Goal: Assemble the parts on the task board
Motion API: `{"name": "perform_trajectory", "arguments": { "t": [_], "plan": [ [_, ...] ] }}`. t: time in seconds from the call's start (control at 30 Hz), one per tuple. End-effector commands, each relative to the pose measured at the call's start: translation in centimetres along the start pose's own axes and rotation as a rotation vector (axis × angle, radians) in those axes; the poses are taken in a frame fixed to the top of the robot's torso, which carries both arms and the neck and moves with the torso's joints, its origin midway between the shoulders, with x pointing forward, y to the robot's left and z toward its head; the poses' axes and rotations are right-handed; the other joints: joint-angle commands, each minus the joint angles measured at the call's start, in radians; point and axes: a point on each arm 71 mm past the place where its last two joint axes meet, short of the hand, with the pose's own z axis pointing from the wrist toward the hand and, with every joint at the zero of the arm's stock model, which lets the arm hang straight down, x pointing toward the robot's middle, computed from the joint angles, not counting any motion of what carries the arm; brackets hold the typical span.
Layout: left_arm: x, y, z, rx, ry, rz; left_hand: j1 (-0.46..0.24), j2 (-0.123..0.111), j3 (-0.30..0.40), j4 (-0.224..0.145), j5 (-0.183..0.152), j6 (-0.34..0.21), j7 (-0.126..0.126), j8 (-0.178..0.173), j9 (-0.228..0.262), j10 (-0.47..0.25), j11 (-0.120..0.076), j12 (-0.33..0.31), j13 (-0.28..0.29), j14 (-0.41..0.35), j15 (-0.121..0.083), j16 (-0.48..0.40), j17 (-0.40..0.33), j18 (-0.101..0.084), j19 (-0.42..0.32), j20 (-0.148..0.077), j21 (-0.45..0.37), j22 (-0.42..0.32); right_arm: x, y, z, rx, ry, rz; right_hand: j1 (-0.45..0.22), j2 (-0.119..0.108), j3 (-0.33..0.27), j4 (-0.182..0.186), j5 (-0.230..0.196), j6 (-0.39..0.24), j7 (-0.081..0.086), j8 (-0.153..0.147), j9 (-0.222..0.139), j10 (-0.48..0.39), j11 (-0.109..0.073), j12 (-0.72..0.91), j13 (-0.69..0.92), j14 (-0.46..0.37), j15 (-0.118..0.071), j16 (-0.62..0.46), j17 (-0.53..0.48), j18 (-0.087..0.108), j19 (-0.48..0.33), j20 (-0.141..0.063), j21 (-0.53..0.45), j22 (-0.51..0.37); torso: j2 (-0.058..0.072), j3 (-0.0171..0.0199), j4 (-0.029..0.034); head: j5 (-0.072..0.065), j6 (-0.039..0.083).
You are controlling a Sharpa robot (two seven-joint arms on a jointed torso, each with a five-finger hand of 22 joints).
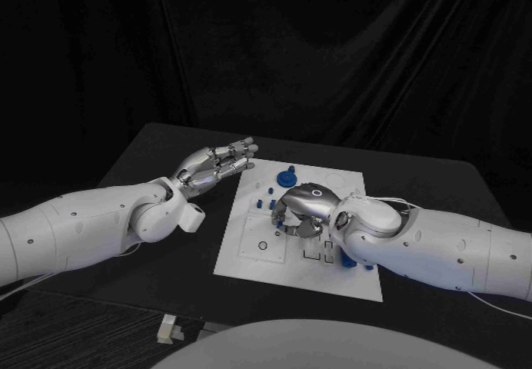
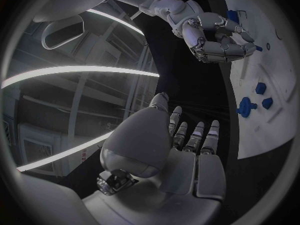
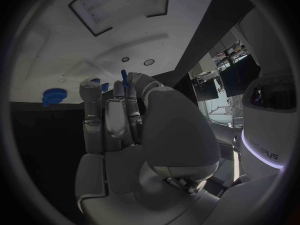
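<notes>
The white task board (image 1: 261, 265) lies in the middle of the black table. My right hand (image 1: 303, 207) hangs over the board's centre with its fingers curled. It pinches a small blue peg (image 3: 124, 77), which sticks up between thumb and fingers in the right wrist view. In the left wrist view the peg's tip (image 2: 258, 48) pokes out of the right hand (image 2: 215, 35). A blue gear-like part (image 1: 286, 179) stands near the board's far edge. My left hand (image 1: 217, 167) hovers beside the board's far left corner, fingers straight and apart, holding nothing.
Small blue pegs (image 1: 266, 204) stand on the board left of my right hand. More blue parts (image 1: 346, 260) lie by my right forearm. A small white block (image 1: 168, 329) sits at the table's front edge.
</notes>
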Motion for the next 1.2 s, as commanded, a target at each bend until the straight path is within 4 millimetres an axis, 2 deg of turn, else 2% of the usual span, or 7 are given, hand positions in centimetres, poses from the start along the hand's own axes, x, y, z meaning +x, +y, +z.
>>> {"name": "perform_trajectory", "arguments": {
  "t": [0.03, 1.2],
  "plan": [
    [0.2, -1.0, 0.0, 0.153, 0.008, -0.017, 0.007, 0.001, 0.019, -0.013, 0.019, 0.001, 0.002, 0.003, -0.002, -0.002, 0.013, 0.014, -0.002, -0.005, 0.001, -0.002, 0.006, -0.027, -0.015, -0.003, 0.001, -0.01, 0.4, -0.1, 0.0, 0.024, 0.017, -0.002, 0.025, 0.031, 0.023, -0.019, 0.003, 0.005, 0.009, 0.0, 0.024, 0.038, -0.015, 0.0, 0.009, 0.006, 0.003, -0.002, -0.001, -0.009, 0.007, -0.004, 0.01, 0.096, 0.0, 0.0001, 0.0002, -0.001, 0.0],
    [0.3, -0.7, 0.1, 0.138, 0.018, -0.027, 0.008, 0.004, 0.025, -0.012, 0.019, 0.044, 0.011, 0.011, 0.004, -0.003, 0.022, 0.014, -0.002, -0.003, 0.01, 0.004, 0.007, -0.029, -0.016, -0.002, 0.0, -0.011, 2.1, 0.0, 0.2, 0.033, 0.05, 0.016, 0.027, 0.032, 0.024, -0.022, 0.005, 0.003, 0.009, -0.004, 0.023, 0.039, -0.014, -0.002, 0.009, 0.005, 0.003, -0.006, -0.005, -0.008, 0.005, -0.004, 0.006, 0.095, 0.0, -0.0002, 0.0002, 0.003, 0.0]
  ]
}}
